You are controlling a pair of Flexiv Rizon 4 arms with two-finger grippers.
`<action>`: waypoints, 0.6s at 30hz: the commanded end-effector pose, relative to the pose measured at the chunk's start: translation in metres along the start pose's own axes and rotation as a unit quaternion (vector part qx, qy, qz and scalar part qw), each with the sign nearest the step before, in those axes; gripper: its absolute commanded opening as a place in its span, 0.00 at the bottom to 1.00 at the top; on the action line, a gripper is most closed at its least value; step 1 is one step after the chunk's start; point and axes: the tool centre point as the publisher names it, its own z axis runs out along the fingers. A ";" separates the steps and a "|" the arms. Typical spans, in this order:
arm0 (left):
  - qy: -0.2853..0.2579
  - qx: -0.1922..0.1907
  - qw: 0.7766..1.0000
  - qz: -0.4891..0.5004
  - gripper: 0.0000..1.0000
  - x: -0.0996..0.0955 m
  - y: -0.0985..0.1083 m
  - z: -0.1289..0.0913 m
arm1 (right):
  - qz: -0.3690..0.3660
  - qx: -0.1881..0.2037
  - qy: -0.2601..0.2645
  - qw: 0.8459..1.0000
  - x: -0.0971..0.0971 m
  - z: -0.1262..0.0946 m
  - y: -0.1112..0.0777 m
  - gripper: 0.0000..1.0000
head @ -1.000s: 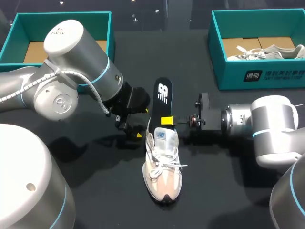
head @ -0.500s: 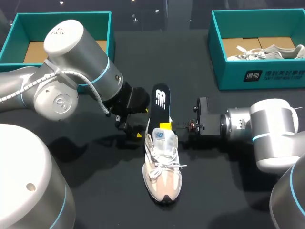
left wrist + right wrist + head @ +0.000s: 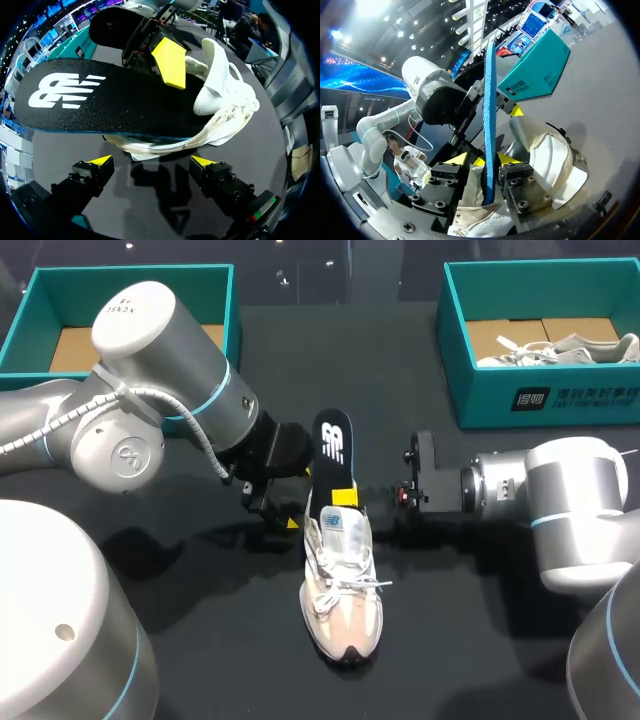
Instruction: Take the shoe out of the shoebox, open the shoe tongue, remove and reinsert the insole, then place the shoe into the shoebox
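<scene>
A white and pink shoe (image 3: 340, 590) lies on the black table with its toe toward me. The black insole (image 3: 332, 445) stands out of its heel opening, tilted up and away. My right gripper (image 3: 343, 496) comes in from the right, and in its wrist view the insole's blue edge (image 3: 489, 115) stands between its fingers (image 3: 507, 159) with a little room on each side; the gripper (image 3: 482, 160) is open. My left gripper (image 3: 151, 161) is open beside the shoe's heel (image 3: 220, 85), just below the insole (image 3: 100, 100), holding nothing.
A teal shoebox (image 3: 540, 400) at the back right holds a second white shoe (image 3: 560, 348). Another teal box (image 3: 40, 300) stands at the back left. Both arms crowd the table's middle around the shoe.
The right gripper's fingers have spread apart from the insole. The insole has leaned slightly to the left. The left arm has kept still.
</scene>
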 end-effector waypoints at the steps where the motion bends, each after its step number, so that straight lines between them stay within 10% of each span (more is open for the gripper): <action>1: 0.000 0.000 1.000 0.001 1.00 0.001 0.001 -0.002 | -0.007 0.007 0.001 1.000 0.003 0.000 0.006 0.32; 13: 0.000 0.000 1.000 0.001 1.00 0.001 0.001 -0.002 | -0.026 0.020 0.004 0.999 0.001 0.004 0.027 0.28; 18: 0.000 0.000 1.000 0.001 1.00 0.001 0.001 -0.002 | -0.015 0.021 0.006 1.000 -0.006 0.006 0.032 0.00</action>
